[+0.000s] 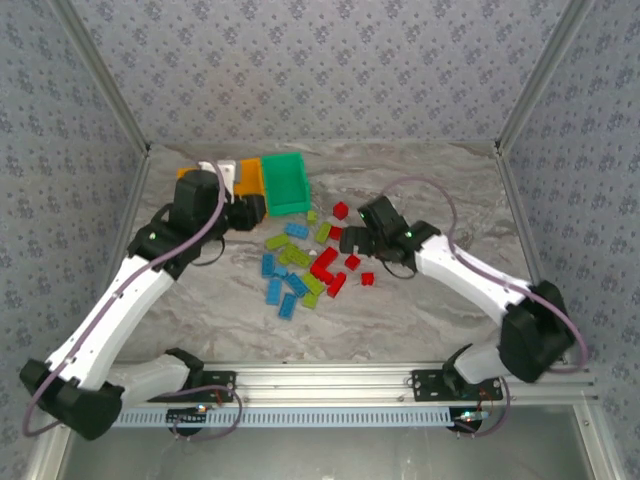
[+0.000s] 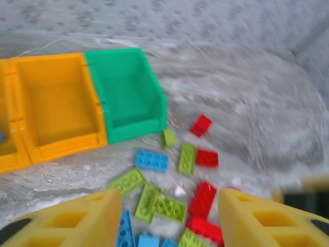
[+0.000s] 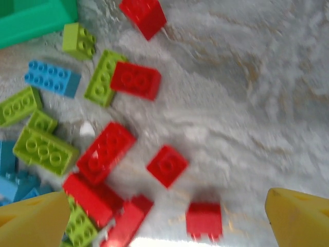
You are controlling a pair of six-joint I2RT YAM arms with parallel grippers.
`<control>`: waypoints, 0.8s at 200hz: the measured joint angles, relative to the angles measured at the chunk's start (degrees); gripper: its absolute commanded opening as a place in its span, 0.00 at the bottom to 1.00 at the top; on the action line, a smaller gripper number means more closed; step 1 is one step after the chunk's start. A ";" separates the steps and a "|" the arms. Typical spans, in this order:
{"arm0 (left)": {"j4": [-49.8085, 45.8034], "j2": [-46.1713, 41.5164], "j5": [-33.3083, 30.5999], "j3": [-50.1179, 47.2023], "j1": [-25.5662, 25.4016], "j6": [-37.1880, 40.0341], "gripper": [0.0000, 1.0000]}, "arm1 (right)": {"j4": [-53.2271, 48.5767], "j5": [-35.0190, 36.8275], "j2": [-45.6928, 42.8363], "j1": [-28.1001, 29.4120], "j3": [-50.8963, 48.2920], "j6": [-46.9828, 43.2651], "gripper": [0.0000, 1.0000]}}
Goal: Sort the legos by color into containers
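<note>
The legos (image 1: 300,272) are scattered loose around the middle of the surface (image 1: 430,190). The red bricks (image 1: 323,265) are gathered on the right of the pile, the blue bricks (image 1: 270,266) toward its near left, and the lime green bricks (image 1: 291,254) are mixed in between. One red brick (image 1: 340,210) is set apart on the far side.

The containers (image 1: 262,182) are joined in a row near the far edge, toward the far left corner. The green bin (image 2: 128,92) is placed at the right end, just beside the pile, and two orange bins (image 2: 56,98) are joined to its left.

The left tool (image 2: 169,221) is held above the left part of the pile, close to the bins. Its fingers (image 2: 77,221) are parted and nothing is gripped between them.

The right tool (image 3: 164,226) is held above the red bricks at the right of the pile. It is spread wide and nothing is gripped; a small red brick (image 3: 204,218) is seen on the surface between its fingers (image 3: 298,221).
</note>
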 measured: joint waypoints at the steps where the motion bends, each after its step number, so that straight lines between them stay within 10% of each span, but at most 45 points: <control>1: -0.17 -0.13 0.02 -0.07 -0.17 0.09 0.60 | 0.09 -0.04 0.28 -0.09 0.22 -0.11 1.00; 91: -7.50 -12.15 5.92 -17.44 -6.64 22.60 0.99 | 5.99 -2.43 36.59 -6.03 27.87 -21.84 0.71; 160: -5.95 -12.41 7.08 -19.43 -6.51 28.55 0.99 | 2.99 -6.43 43.10 -8.09 34.67 -28.39 0.30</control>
